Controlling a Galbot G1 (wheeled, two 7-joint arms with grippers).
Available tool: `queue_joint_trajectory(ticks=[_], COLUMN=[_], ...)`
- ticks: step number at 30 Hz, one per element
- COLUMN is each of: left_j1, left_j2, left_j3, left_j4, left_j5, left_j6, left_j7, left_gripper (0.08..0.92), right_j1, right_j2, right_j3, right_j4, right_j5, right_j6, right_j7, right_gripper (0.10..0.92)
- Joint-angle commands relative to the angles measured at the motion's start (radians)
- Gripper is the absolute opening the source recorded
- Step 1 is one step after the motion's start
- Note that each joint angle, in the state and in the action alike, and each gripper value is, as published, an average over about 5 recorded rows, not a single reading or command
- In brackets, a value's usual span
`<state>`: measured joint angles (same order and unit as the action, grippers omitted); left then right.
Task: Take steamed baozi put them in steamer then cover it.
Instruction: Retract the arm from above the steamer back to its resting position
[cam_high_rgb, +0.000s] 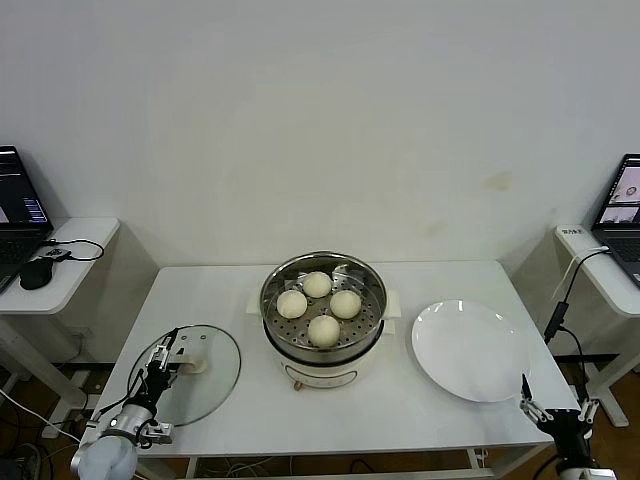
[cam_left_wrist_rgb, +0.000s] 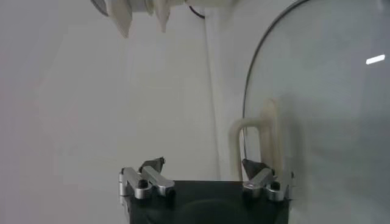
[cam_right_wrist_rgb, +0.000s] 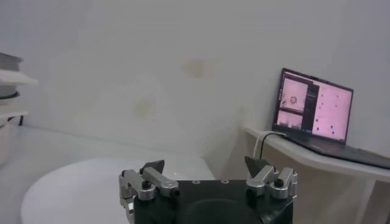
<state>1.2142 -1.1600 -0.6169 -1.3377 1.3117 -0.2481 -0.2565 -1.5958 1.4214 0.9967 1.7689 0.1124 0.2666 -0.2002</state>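
The steamer stands near the middle of the white surface, a shiny steel pot on a cream-white base, with no cover on it. On its perforated tray lie all four steamed baozi: one toward the back edge, one toward the front, and one on each side between them, close together but with a little tray showing among them.

The glass lid lies flat near the front left corner of the surface, well apart from the steamer, its cream handle standing up from the glass. The left claw sits low over the lid at that handle. In the left wrist view the left claw's jaws stand wide, one fingertip right beside the handle's arch and the other up in the air above it; the jaws straddle the handle without pressing it, and I cannot tell whether the near tip touches it.

A flat white plate rests toward the right edge of the surface, just beside the steamer's base, with nothing on it. The right claw hangs at the front right corner, off the plate's near rim, jaws spread wide and holding nothing. The right wrist view shows the plate below the right claw and a laptop on a side desk beyond.
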Motion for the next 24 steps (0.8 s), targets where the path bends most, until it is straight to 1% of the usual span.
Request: queue_joint_trajectory(ticks=[1,7,12,16,19,21,24], left_j1=[-0.033,-0.023,-0.001,0.03,0.07,0.102,0.157], left_j2=[0.007,0.005,0.004,0.007,0.017,0.028,0.051], left_j3=[0.007,0.005,-0.001,-0.012,-0.024,-0.034,-0.057], left_j4=[0.059,0.061,0.01,-0.066,-0.145,-0.204,-0.311], left_j5=[0.004,0.0,-0.015,-0.041,-0.079,-0.115,-0.179], left_j6=[-0.001,-0.011,-0.016,-0.012,0.009,0.035,0.107], left_j7=[-0.004,-0.029,-0.047,-0.045,-0.027,-0.008,0.028], left_gripper=[0.69,0.517,0.37,0.257,0.177,0.149,0.144], right_j1=[0.0,0.002,0.002,-0.003,-0.017,-0.027,-0.036], right_j2=[0.001,-0.002,-0.004,-0.005,-0.011,-0.017,-0.021], right_j3=[-0.005,-0.012,-0.023,-0.032,-0.046,-0.054,-0.058], right_j4=[-0.002,-0.002,0.003,0.01,0.019,0.026,0.038], right_j5=[-0.006,-0.01,-0.013,-0.02,-0.033,-0.042,-0.051], right_j6=[-0.001,-0.003,-0.003,0.0,0.005,0.008,0.013], right_j7=[-0.001,-0.002,-0.003,-0.003,-0.003,-0.003,-0.003], right_gripper=[0.823,0.823,0.823,0.823,0.823,0.823,0.822])
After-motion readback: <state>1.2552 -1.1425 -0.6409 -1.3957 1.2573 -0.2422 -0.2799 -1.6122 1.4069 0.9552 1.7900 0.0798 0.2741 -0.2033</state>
